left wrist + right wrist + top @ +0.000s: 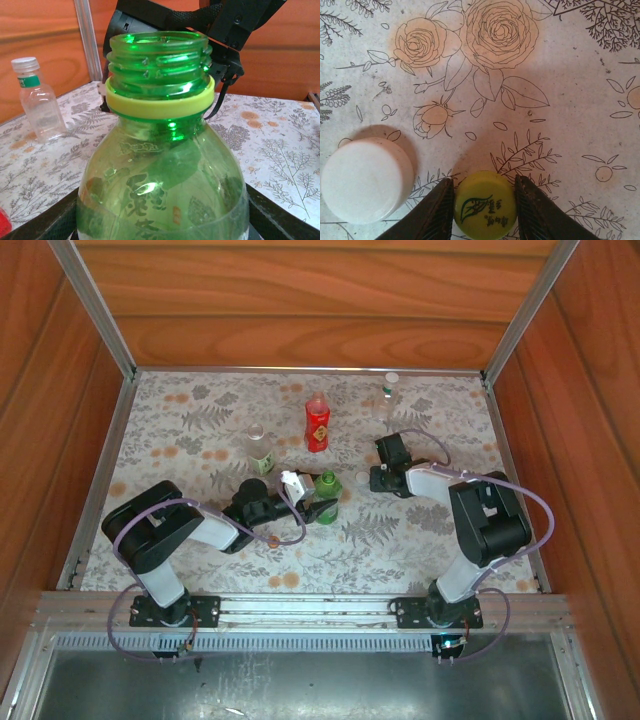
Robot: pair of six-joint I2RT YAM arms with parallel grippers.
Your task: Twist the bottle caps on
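My left gripper (318,506) is shut on the green bottle (326,483) (160,165), which stands upright near the table's middle. Its threaded neck (159,55) is open above a yellow-green ring. In the right wrist view, my right gripper (485,197) points down at the table, its fingers (437,210) pressed on both sides of the yellow-green cap (484,204). A white cap (365,180) lies just left of it. The red bottle (317,423) and an uncapped clear bottle (260,450) stand behind. Another clear bottle (389,395) (37,102) wears a white cap.
Wooden walls with aluminium posts (87,40) close in the flowered table (200,420) on three sides. The right arm (200,20) hangs to the right of the green bottle's neck. The metal rail (300,608) runs along the near edge.
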